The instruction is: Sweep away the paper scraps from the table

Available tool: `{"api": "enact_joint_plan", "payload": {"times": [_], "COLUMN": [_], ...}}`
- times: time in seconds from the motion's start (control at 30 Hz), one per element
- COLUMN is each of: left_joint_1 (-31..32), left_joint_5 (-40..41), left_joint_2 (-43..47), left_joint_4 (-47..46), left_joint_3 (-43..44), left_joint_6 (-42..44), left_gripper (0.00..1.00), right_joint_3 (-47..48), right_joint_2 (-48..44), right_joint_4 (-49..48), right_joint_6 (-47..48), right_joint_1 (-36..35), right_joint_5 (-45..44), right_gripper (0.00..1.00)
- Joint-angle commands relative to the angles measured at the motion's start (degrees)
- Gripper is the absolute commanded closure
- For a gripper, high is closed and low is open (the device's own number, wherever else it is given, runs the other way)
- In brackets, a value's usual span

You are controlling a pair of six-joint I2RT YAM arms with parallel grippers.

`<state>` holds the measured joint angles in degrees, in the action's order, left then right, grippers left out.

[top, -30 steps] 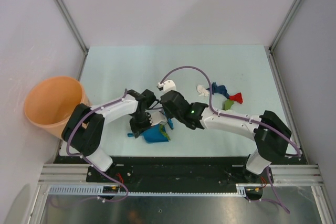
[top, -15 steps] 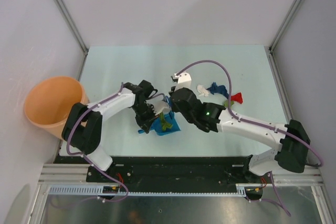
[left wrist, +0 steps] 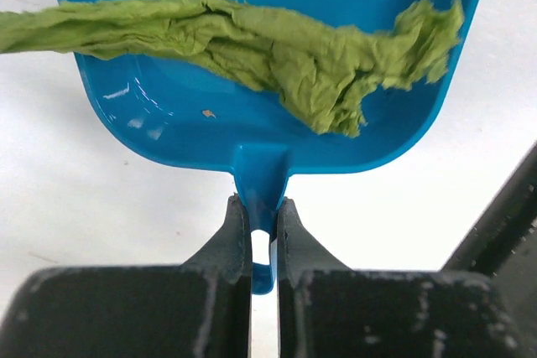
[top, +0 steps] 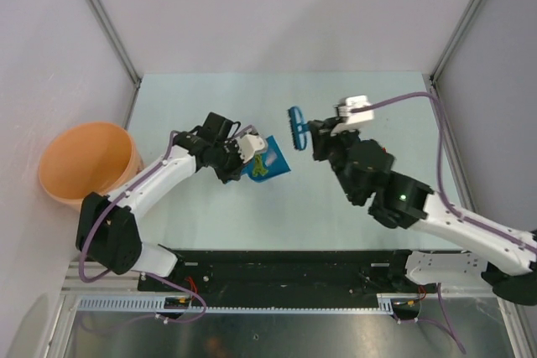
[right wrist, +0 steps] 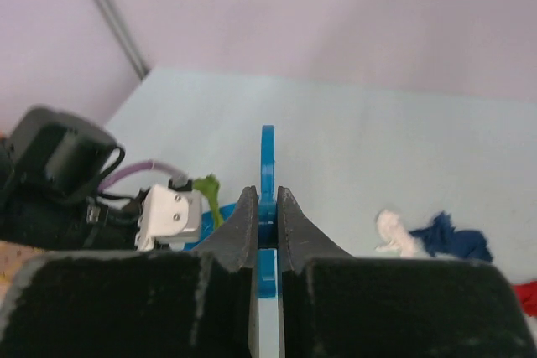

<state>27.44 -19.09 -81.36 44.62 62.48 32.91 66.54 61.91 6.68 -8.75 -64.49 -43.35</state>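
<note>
Both arms have swung apart since a second ago. The left gripper (left wrist: pixel 263 222) is pinched on the dustpan (left wrist: pixel 159 106) handle and holds it over the table (top: pixel 185 102). A green scrap (left wrist: pixel 277 56) lies in the pan just ahead of the fingers. The right gripper (right wrist: pixel 267 236) clamps the brush (right wrist: pixel 267 157). In its wrist view a white scrap (right wrist: pixel 390 230), a blue scrap (right wrist: pixel 457 239) and a red scrap (right wrist: pixel 527 295) lie on the table off to the right, apart from the brush.

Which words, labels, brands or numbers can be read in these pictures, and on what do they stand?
None: no view shows readable text.
The dustpan, the brush, the bucket and the green scrap bear no print.
The arms show no legible label at this size.
</note>
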Motion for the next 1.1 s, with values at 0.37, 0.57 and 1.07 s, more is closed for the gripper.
{"api": "enact_joint_plan", "payload": {"times": [0.37,0.57,1.07], "left_joint_1": [-18.55,-34.36,-93.60], "left_joint_5": [-11.14,-20.52,-73.01], "left_joint_2": [13.14,21.84,16.94], "left_joint_4": [-6.12,-6.21,-6.12], "left_joint_3": [9.68,11.79,15.75], "left_joint_6": [-12.69,-18.40,-42.49], "left_gripper": [1.00,1.00,1.00], "right_joint_3": [1.66,1.05,-0.89], "right_joint_2": [-11.28,-11.20,-8.91], "right_joint_4": [9.05,11.60,14.24], "right_joint_6": [1.64,0.14,-2.06], "right_joint_1": [0.68,2.61,7.97], "right_joint_5": [-14.65,-13.78,-6.22], "right_gripper": [1.00,1.00,1.00]}}
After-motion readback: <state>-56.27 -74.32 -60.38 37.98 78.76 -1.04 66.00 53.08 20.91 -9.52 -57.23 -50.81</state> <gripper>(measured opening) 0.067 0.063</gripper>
